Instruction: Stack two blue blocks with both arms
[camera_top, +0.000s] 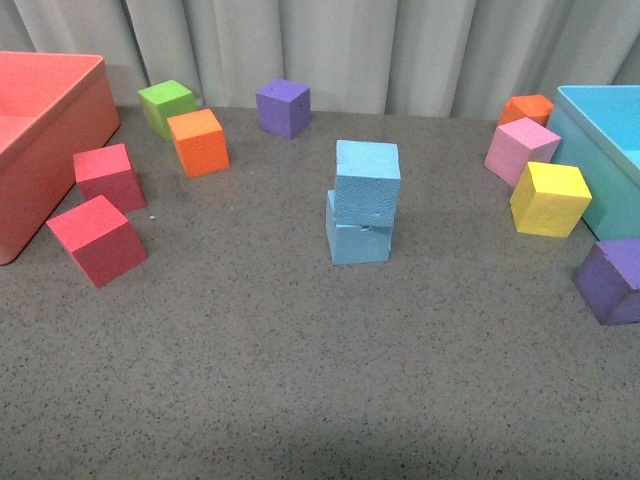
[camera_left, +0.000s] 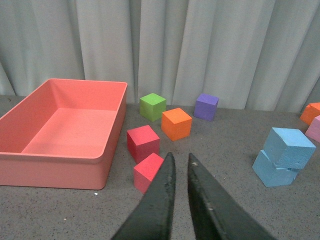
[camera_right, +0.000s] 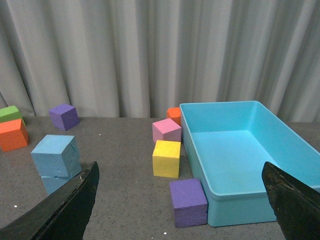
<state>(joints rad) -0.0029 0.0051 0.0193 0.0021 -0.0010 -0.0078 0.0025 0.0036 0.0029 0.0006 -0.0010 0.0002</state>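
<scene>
Two light sky-blue foam cubes sit stacked near the centre of the grey speckled desk (camera_top: 300, 400): the upper blue cube (camera_top: 367, 176) rests on the lower blue cube (camera_top: 358, 240), slightly twisted and shifted vs. the one below. The lower one shows a small notch on its front face. No arm appears in the front view.

Left wrist view: the left gripper (camera_left: 180, 172) has its black fingers (camera_left: 162, 200) nearly together w/ only a narrow gap, nothing between them. The blue stack lies well apart from those fingers, off to one side; closer to them are two red foam cubes (camera_left: 143, 142), one just beyond the fingertips.

Right wrist view: the right gripper (camera_right: 180, 180) has its fingers (camera_right: 75, 202) spread wide, empty. The blue stack sits just behind one finger, partly hidden by it, not touching as far as can be seen.

Other items on the desk: a coral-pink plastic bin (camera_top: 60, 130) at the left, a turquoise plastic bin (camera_top: 610, 150) at the right, a green foam cube (camera_top: 165, 105), an orange foam cube (camera_top: 198, 142), a purple foam cube (camera_top: 283, 107) near the grey curtain (camera_top: 350, 40), plus a pink foam cube (camera_top: 520, 150) and a yellow foam cube (camera_top: 550, 198) beside the turquoise bin.
</scene>
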